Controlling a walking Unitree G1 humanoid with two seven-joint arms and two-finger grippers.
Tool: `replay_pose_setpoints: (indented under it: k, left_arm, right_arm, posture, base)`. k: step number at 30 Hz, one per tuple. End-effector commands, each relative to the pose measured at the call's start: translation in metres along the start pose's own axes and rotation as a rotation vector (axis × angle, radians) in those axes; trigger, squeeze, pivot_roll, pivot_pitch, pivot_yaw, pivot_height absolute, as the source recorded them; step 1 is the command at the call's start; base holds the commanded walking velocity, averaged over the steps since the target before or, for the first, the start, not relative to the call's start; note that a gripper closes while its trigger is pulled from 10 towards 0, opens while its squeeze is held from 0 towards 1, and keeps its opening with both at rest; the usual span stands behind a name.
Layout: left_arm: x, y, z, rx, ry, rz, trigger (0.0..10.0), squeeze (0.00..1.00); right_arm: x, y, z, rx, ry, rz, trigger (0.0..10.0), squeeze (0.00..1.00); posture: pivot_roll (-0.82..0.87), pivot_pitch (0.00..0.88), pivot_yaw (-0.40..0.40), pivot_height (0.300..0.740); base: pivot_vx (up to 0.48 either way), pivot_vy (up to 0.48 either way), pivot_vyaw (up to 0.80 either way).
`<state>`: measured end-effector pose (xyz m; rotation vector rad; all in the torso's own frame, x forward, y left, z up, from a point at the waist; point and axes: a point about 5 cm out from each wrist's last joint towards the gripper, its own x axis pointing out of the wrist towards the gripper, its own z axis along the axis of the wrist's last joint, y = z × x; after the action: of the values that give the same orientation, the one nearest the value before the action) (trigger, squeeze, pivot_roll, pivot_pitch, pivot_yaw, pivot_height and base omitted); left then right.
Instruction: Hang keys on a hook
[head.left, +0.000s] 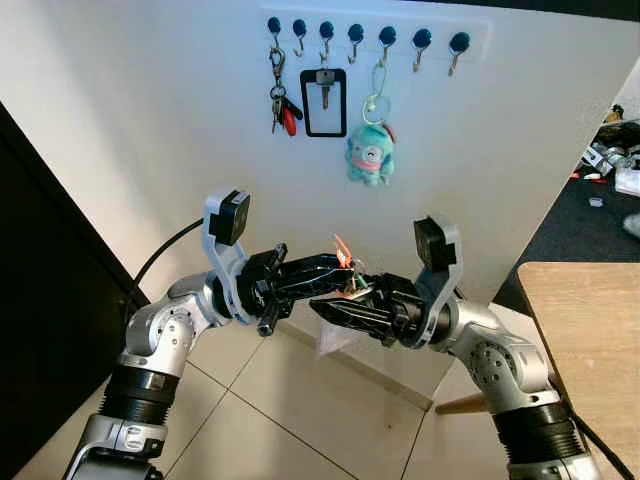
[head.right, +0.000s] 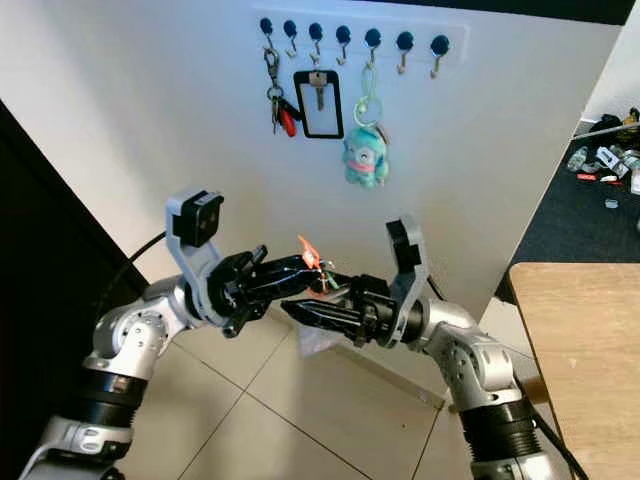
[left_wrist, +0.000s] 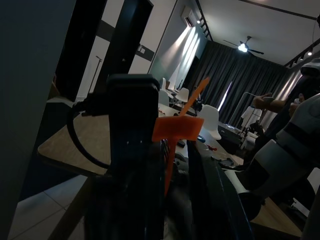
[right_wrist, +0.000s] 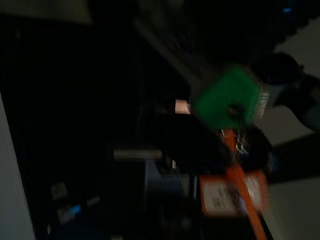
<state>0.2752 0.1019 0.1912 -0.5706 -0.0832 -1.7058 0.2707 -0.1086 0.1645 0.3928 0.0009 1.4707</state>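
Wall (head.left: 150, 120), white, backs the frame. Hook rail (head.left: 365, 38), upper centre: seven dark-knobbed hooks; left ones carry a key bunch (head.left: 281, 105), a black-framed key (head.left: 323, 95), a teal plush (head.left: 369, 152); rightmost hooks bare.

Left gripper (head.left: 340, 270) and right gripper (head.left: 325, 310) meet mid-frame; the left pinches the keys; whether the right pinches them too cannot be told.

Keys (head.left: 350, 280), between the fingertips: orange tag and strap, green tag, small ring. Judged light, loose, dangling, metal slippery; best held by the tag, ring free.
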Motion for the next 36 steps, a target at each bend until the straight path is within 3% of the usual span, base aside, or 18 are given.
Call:
replay_pose_setpoints:
  k: [1,15,21,22,23,33,36]
  left_arm:
    - [0.002,-0.002,0.001,0.012,-0.005,-0.008,10.0,0.0]
    - [0.001,0.0,0.0,0.018,0.001,0.002,10.0,0.0]
    - [-0.004,0.012,-0.003,0.037,0.003,0.121,10.0,0.0]
    - [-0.006,0.017,-0.005,0.035,-0.004,0.16,10.0,0.47]
    - [-0.008,0.02,-0.005,0.034,-0.011,0.194,10.0,1.0]
    - [-0.016,0.026,-0.008,0.039,-0.016,0.255,10.0,1.0]
    - [-0.028,0.031,-0.009,0.05,-0.026,0.334,10.0,1.0]
  right_arm:
    - [0.001,-0.001,-0.003,0.0,0.015,0.001,0.0,0.0]
    - [0.002,-0.003,0.002,-0.02,-0.025,-0.019,0.0,0.0]
    - [0.002,-0.003,0.004,-0.024,-0.042,-0.018,0.0,0.0]
    - [0.002,-0.003,0.004,-0.025,-0.046,-0.018,0.0,0.0]
    - [0.002,-0.003,0.005,-0.026,-0.048,-0.018,0.0,0.0]
    - [0.004,-0.001,0.006,-0.028,-0.054,-0.005,0.0,0.0]
    - [0.004,0.0,0.006,-0.031,-0.057,0.0,0.0,0.0]
  posture:
    - [-0.14,0.045,0.099,0.74]
    - [-0.15,0.047,0.102,0.74]
    - [-0.15,0.047,0.104,0.74]
    - [-0.15,0.047,0.104,0.74]
    - [-0.14,0.045,0.102,0.74]
    - [-0.14,0.045,0.102,0.74]
    - [-0.14,0.044,0.103,0.74]
  base:
    - [0.0,0.0,0.0]
    - [0.0,0.0,0.0]
    - [0.0,0.0,0.0]
    - [0.0,0.0,0.0]
    - [0.0,0.0,0.0]
    - [0.0,0.0,0.0]
    - [0.0,0.0,0.0]
